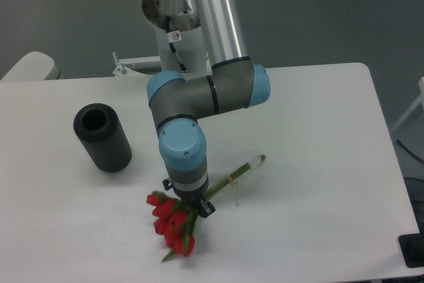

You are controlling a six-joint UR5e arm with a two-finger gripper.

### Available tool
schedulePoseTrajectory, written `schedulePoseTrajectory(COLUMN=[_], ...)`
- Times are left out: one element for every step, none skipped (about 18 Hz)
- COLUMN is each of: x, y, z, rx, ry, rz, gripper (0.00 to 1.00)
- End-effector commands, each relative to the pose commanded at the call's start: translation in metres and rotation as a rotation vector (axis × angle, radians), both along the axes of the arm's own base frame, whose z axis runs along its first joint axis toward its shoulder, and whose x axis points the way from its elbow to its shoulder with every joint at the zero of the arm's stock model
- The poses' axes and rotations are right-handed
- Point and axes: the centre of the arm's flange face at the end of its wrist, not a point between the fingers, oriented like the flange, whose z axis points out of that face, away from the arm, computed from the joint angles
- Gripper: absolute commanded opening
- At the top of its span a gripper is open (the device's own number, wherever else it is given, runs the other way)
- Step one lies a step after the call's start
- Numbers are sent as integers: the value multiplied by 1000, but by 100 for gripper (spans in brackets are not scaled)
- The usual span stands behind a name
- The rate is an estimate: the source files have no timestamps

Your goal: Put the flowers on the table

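Note:
The flowers (174,225) are a small bunch of red tulip buds on thin green stems tied together. They are just above the white table (318,130) at the front middle, with the pale stem ends pointing up and to the right. My gripper (188,199) points straight down over the stems, just above the buds. The wrist hides most of it. Black fingers (207,211) stick out on either side of the stems, spread apart, so the gripper looks open around them. The buds are dropping onto the tabletop.
A black cylinder (103,137) stands on the table at the left, its open end facing up. The arm's base stands at the table's far edge. A dark object sits at the front right corner (412,250).

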Motion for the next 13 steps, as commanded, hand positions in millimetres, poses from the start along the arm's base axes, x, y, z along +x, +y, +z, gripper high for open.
schedulePoseTrajectory(x=[-1, -2, -9, -17, -21, -24, -30, -37, -42, -48, -54, -60, -65], y=[-1, -3, -9, -15, -18, -22, -29, -34, -39, -43, -49, -58, -64], z=[7, 14, 23, 33, 43, 51, 60, 68, 70, 72, 77, 83, 90], rx=[8, 18, 25, 36, 51, 66, 76, 83, 77, 68, 61, 54, 51], ry=[7, 7, 12, 19, 25, 22, 16, 11, 5, -2, -5, -9, -14], rz=[-3, 0, 9, 21, 29, 37, 52, 63, 69, 65, 53, 44, 38], gripper=[100, 100, 100, 100, 100, 100, 100, 100, 100, 100, 100, 100, 100])
